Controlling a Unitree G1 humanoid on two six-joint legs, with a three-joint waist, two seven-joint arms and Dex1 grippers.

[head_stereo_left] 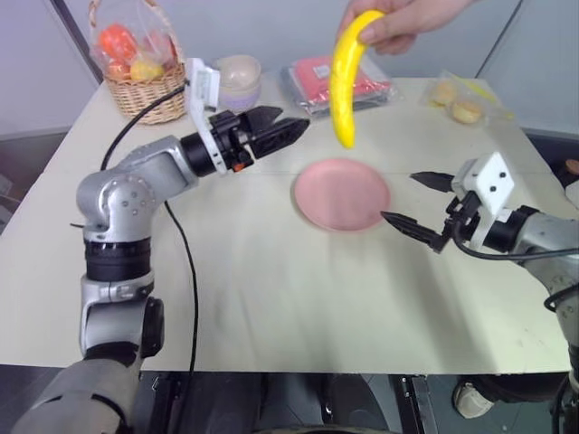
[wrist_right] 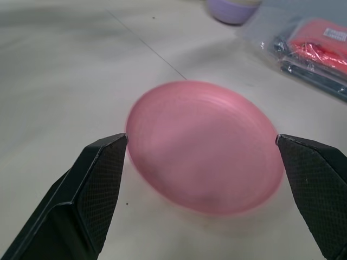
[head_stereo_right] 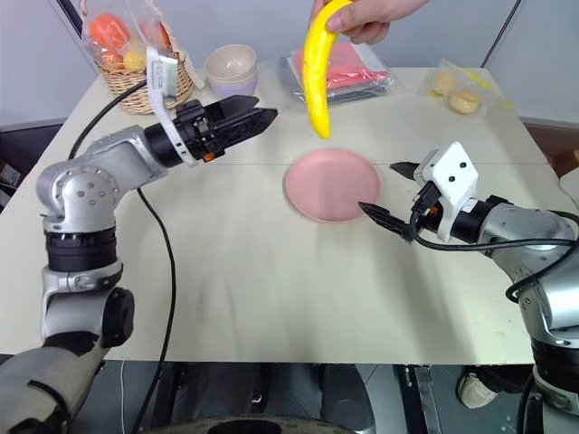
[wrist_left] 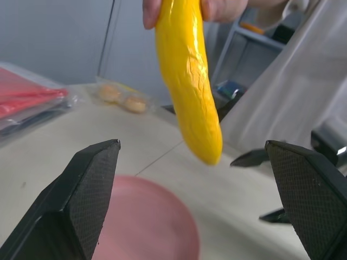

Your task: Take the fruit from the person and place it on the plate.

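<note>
Person's hand [head_stereo_left: 403, 23] dangling banana [head_stereo_left: 345, 77] by top end, tip hanging above far edge of pink plate [head_stereo_left: 341, 193] on desk [head_stereo_left: 271, 298]. Left end effector [head_stereo_left: 282, 127] spread wide, empty, aimed at banana, just beside it, not touching. Right end effector [head_stereo_left: 418, 202] also spread, empty, hovering well above desk near plate's right edge.
</note>
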